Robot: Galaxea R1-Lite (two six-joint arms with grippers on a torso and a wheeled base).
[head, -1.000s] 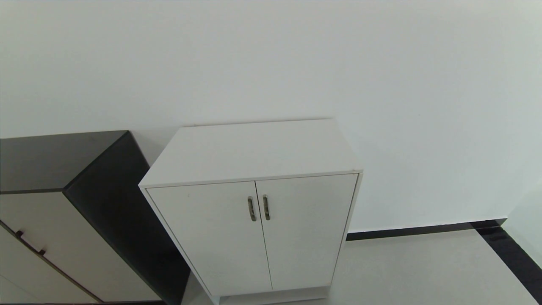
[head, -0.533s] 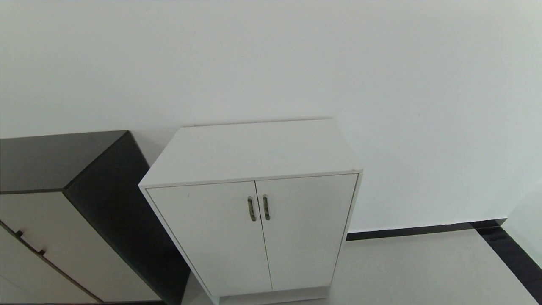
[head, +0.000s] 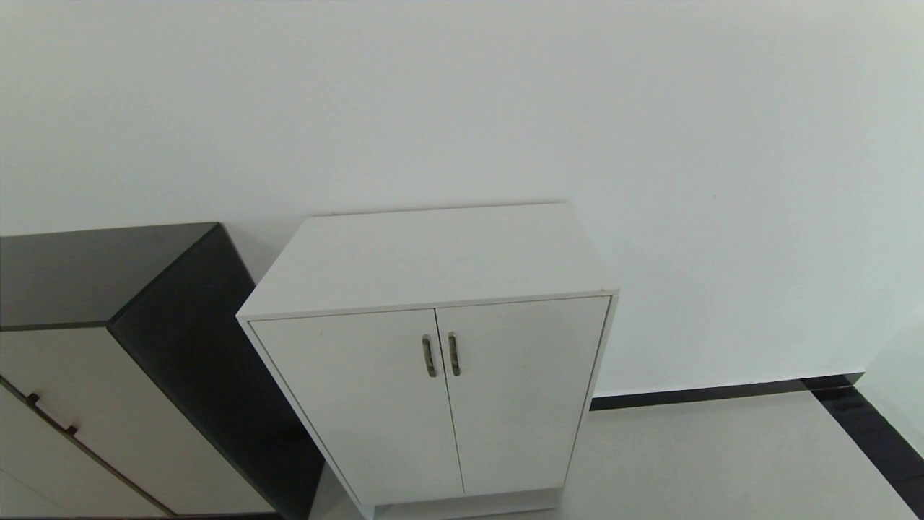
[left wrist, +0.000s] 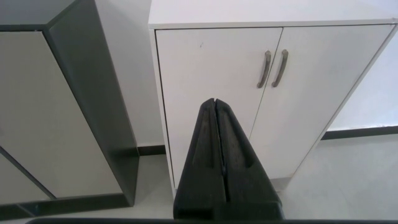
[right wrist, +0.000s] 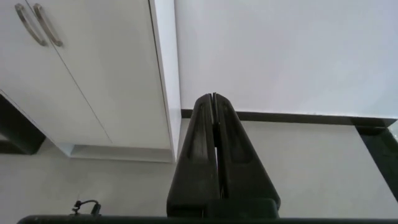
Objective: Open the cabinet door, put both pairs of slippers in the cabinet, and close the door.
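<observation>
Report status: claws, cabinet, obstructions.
Left claw and right claw both shut, empty. White cabinet closed, handles untouched. Dark cabinet close beside its left side.

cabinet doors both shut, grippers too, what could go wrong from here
The two handles sit side by side at the seam of the cabinet; a grasp may catch both or the wrong one.
The left gripper and right gripper are shut; unopened, they would only bump a handle.
The dark cabinet stands close beside the left door; the swinging door might strike it.
</observation>
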